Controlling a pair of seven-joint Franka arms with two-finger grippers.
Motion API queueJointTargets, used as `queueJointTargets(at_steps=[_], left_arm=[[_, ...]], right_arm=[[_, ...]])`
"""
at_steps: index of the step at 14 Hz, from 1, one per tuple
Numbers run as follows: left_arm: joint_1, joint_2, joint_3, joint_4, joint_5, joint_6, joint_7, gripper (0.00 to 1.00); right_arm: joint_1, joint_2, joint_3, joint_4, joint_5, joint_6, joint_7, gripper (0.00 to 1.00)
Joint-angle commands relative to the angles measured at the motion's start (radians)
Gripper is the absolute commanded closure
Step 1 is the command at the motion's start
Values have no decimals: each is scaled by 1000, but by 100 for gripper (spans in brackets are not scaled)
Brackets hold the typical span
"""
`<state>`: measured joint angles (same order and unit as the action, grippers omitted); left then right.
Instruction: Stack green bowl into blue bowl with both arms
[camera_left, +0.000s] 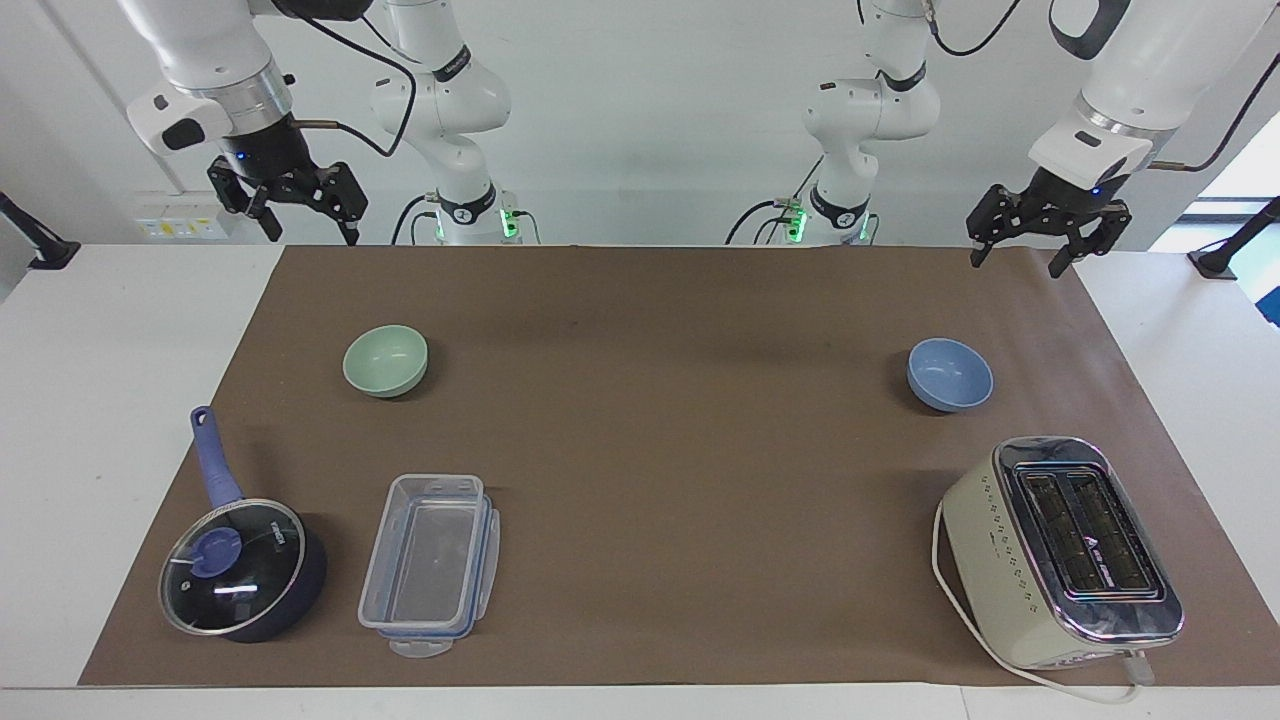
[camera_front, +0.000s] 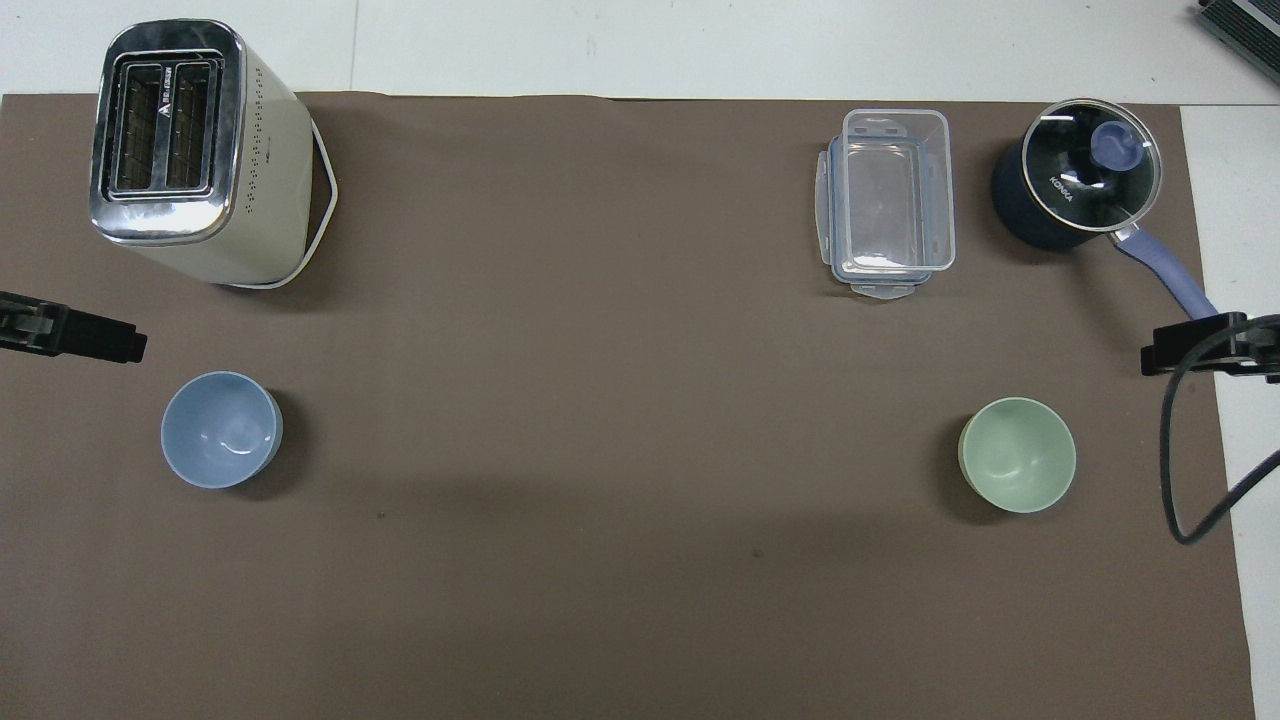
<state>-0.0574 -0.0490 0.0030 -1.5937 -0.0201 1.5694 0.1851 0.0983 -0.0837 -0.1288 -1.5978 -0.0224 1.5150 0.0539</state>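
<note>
The pale green bowl (camera_left: 385, 360) (camera_front: 1017, 455) sits upright on the brown mat toward the right arm's end. The light blue bowl (camera_left: 950, 374) (camera_front: 220, 430) sits upright toward the left arm's end, a long way from the green one. Both bowls are empty and nothing touches them. My right gripper (camera_left: 312, 236) hangs open in the air over the mat's side between the green bowl and the saucepan, well above the green bowl's level. Over the matching side at the left arm's end, my left gripper (camera_left: 1017, 262) hangs open and holds nothing. In the overhead view only one black finger (camera_front: 100, 342) (camera_front: 1185, 350) of each shows.
A cream toaster (camera_left: 1065, 550) stands farther from the robots than the blue bowl. A clear plastic container (camera_left: 430, 565) and a dark blue lidded saucepan (camera_left: 240, 570) lie farther out than the green bowl. A black cable (camera_front: 1175, 470) loops by the right gripper.
</note>
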Motion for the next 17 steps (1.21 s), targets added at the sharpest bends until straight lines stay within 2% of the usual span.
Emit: queueJointTargets(at_steps=[1,17], left_arm=[[2,-15,-6,-12,22,-11,-9,0],[4,-20,-5,-19,14,3,2,0]], right_arm=[[-9,-18,9,-13,2,-9,-3,0],[-11,-18,9,-13,2,-7,-5,0]])
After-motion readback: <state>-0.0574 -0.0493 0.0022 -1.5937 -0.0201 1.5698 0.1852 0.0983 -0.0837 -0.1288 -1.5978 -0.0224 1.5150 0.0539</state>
